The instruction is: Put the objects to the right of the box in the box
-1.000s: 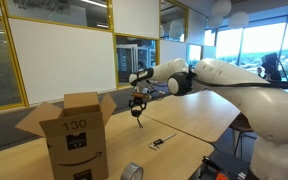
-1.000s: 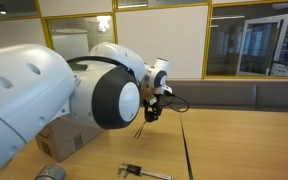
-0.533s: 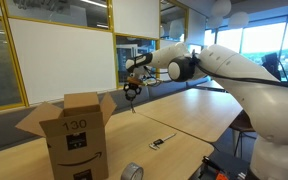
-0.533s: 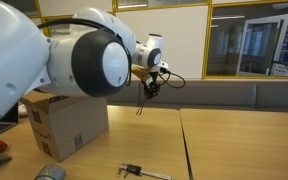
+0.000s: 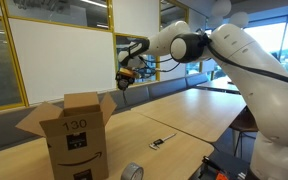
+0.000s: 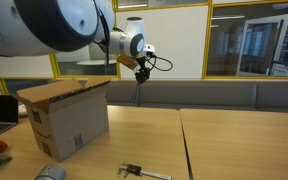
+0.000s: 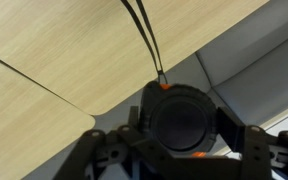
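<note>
The white arm (image 5: pixel 234 60) reached high across the wooden desk (image 5: pixel 199 115), ending up in the air near the open top of the box (image 5: pixel 76 140) and to 1 side of it in both exterior views. The brown box stood upright on the desk with its flaps raised and "130" written on its side. Among the items on the desk apart from the box were the grey tape roll (image 5: pixel 132 172) by the desk's near edge, and the silver metal caliper (image 5: pixel 162 140) lying flat further along. In the wrist view the jaws were closed on either side of a small round black piece (image 7: pixel 181 120), holding it clear of the desk, and a thin cord (image 6: pixel 137 95) dangled from it.
</note>
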Motion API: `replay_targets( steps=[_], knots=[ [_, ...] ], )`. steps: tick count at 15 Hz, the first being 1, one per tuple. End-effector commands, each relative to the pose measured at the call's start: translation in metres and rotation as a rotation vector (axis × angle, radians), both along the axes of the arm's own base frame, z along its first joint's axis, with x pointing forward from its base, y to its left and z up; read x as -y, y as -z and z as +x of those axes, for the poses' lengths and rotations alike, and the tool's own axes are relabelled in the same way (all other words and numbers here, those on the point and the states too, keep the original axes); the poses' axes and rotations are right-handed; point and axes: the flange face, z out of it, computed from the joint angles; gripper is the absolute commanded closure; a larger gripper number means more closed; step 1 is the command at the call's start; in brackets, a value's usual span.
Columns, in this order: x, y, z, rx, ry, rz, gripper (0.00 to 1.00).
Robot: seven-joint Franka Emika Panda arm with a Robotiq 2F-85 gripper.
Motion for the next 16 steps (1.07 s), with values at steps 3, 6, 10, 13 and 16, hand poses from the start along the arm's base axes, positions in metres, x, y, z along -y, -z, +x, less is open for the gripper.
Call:
replay_targets(
  steps=[3, 6, 10, 13, 16],
  knots=[
    [-0.059, -0.055, -0.053, 0.090, -0.092, -0.101, 0.47],
    [-0.097, -0.074, -0.084, 0.114, -0.157, -0.145, 0.47],
    [-0.150, -0.093, -0.137, 0.118, -0.269, -0.194, 0.47],
    [-0.196, -0.104, -0.182, 0.110, -0.367, -0.202, 0.47],
    [-0.248, -0.111, -0.229, 0.094, -0.465, -0.195, 0.47]
  ],
)
